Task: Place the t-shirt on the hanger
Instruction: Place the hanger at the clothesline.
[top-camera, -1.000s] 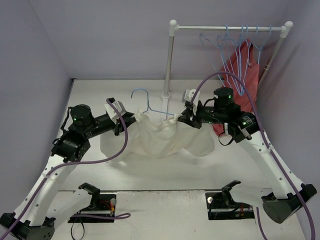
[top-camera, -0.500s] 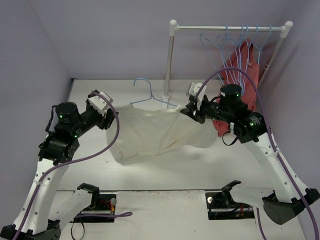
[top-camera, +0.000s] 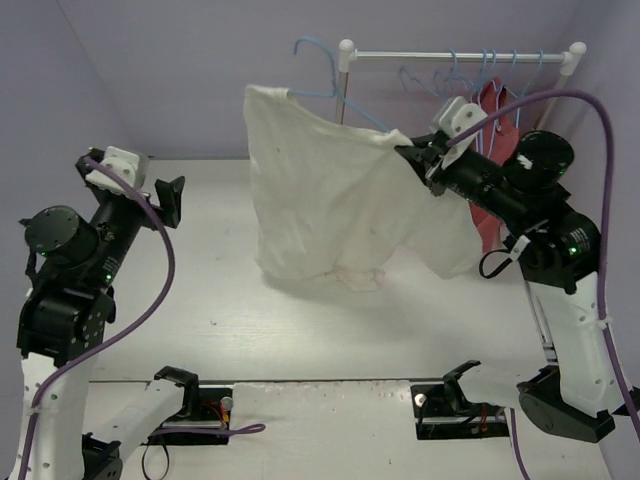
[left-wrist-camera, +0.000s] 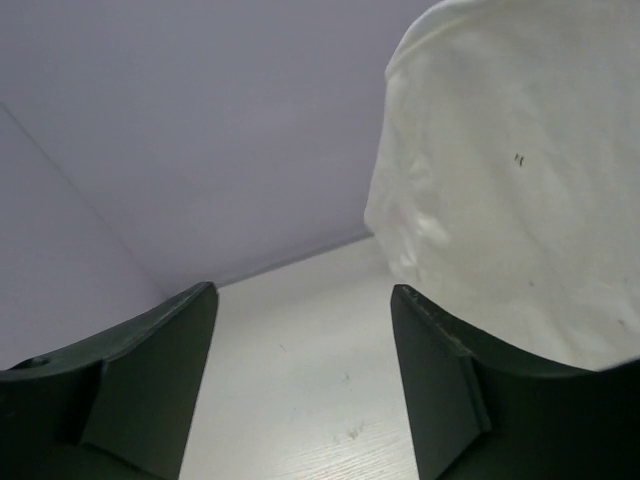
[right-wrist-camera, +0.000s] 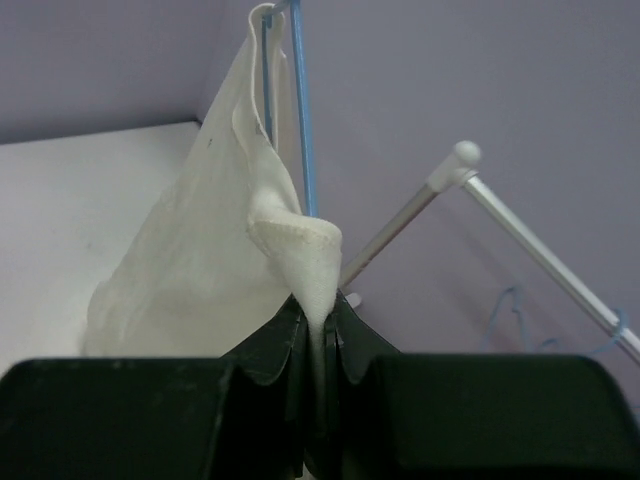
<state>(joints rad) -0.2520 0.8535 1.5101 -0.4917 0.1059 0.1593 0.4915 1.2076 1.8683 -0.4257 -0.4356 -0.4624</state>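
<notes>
Currently the right claw (top-camera: 420, 160) is clenching a fold of the t-shirt (top-camera: 330, 200) at one upper corner, holding the cloth in the air above the table (top-camera: 200, 300). The hanger (top-camera: 318, 95) is running along the shirt's top edge, its hook sticking up beside the rack (top-camera: 460, 56). The left claw (top-camera: 165, 198) is hanging released, gripping nothing, well apart from the cloth. A red garment (top-camera: 497, 105) is hanging on the rack.

Setting: robotics lab cell. Lilac walls (top-camera: 200, 80) enclosing a white counter (top-camera: 300, 330); left arm (top-camera: 70, 280), right arm (top-camera: 560, 250) bolted at 6 o'clock; clothes rail (top-camera: 460, 56) at 1 o'clock.
</notes>
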